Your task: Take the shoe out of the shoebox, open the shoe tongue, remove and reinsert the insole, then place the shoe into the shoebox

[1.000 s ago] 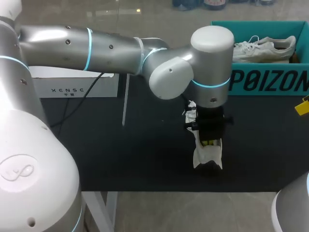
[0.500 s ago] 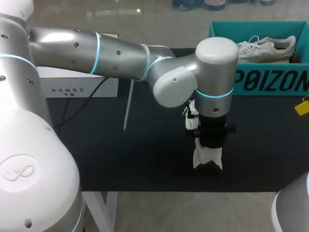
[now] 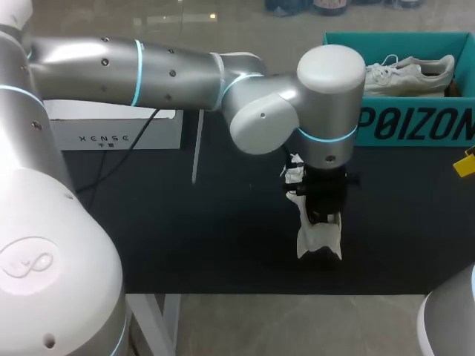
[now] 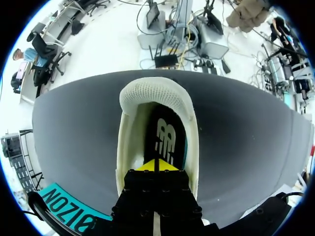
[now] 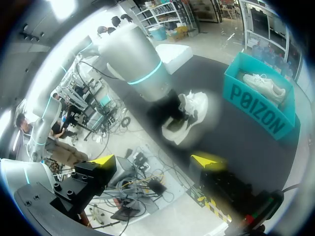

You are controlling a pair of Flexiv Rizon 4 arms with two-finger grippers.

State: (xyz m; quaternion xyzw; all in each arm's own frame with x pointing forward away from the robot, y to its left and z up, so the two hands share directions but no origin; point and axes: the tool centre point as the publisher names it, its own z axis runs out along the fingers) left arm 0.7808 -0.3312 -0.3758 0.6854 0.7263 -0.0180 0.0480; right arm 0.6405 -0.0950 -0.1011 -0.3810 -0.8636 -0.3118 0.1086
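A white sneaker (image 3: 319, 239) sits on the black mat (image 3: 185, 237), a little to the right of the middle. My left arm comes over it and my left gripper (image 3: 320, 218) points straight down into its opening. In the left wrist view the yellow tips of this gripper (image 4: 156, 166) are shut together inside the sneaker (image 4: 155, 93), just above the black insole (image 4: 165, 137); I cannot tell whether they pinch it. The teal shoebox (image 3: 415, 126) stands at the back right with a second white shoe (image 3: 404, 74) in it. My right gripper (image 5: 156, 160) is open and empty, off the mat's right side.
A white box (image 3: 111, 130) lies at the back left of the mat, with a cable beside it. A thin white rod (image 3: 195, 152) stands to the left of the sneaker. One yellow tip of the right gripper (image 3: 466, 162) shows at the right edge.
My left gripper shifted slightly inside the sneaker. The sneaker stayed in place. The right arm has not moved.
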